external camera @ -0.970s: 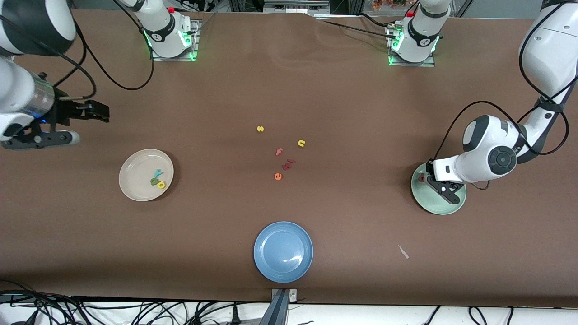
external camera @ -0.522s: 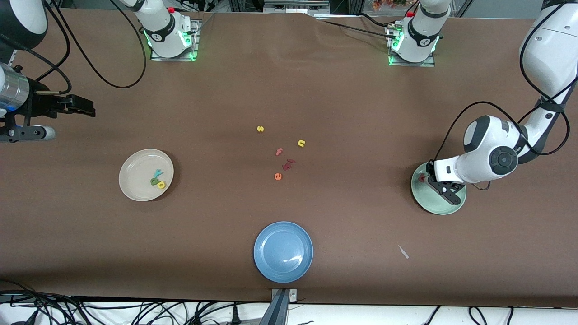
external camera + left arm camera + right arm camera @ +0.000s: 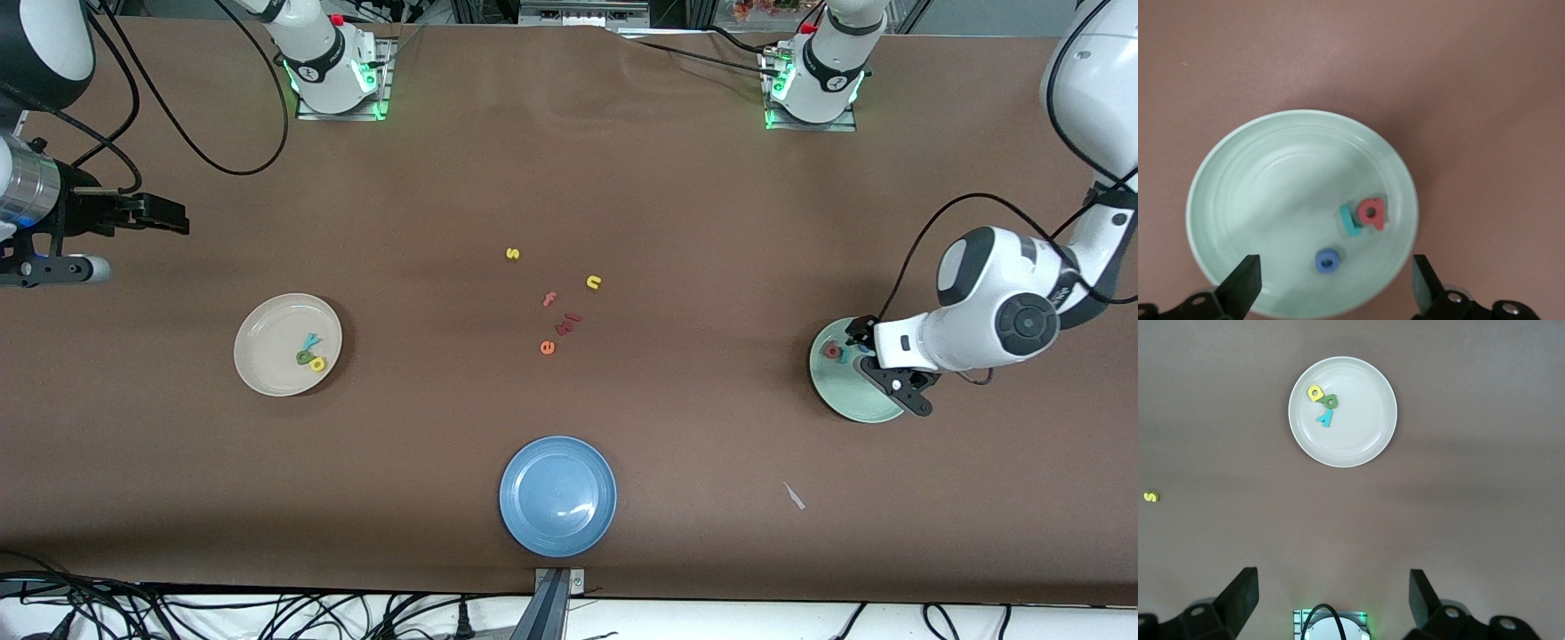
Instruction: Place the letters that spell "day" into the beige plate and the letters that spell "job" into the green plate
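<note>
The green plate (image 3: 834, 391) (image 3: 1271, 193) lies at the left arm's end of the table. In it are a pinkish-red b (image 3: 1372, 213) (image 3: 832, 351), a teal j (image 3: 1350, 221) and a blue o (image 3: 1327, 260). My left gripper (image 3: 889, 369) (image 3: 1335, 283) hangs open just over the plate, nothing between its fingers. The beige plate (image 3: 267, 356) (image 3: 1365, 433) holds a teal y (image 3: 311, 340) (image 3: 1325, 419), an olive d (image 3: 304, 357) (image 3: 1331, 402) and a yellow a (image 3: 318, 364) (image 3: 1315, 393). My right gripper (image 3: 164, 215) (image 3: 1333, 597) waits open and empty, high over the table's right-arm end.
A blue plate (image 3: 557, 496) sits near the front edge. Loose letters lie mid-table: yellow s (image 3: 512, 253) (image 3: 1151, 497), yellow n (image 3: 594, 282), salmon f (image 3: 549, 299), orange e (image 3: 547, 348), dark red pieces (image 3: 569, 322). A white scrap (image 3: 794, 496) lies near the green plate.
My left gripper has opened and shifted toward the left arm's end of the table, uncovering the plate's letters. The right arm drew back toward its table end, then held still.
</note>
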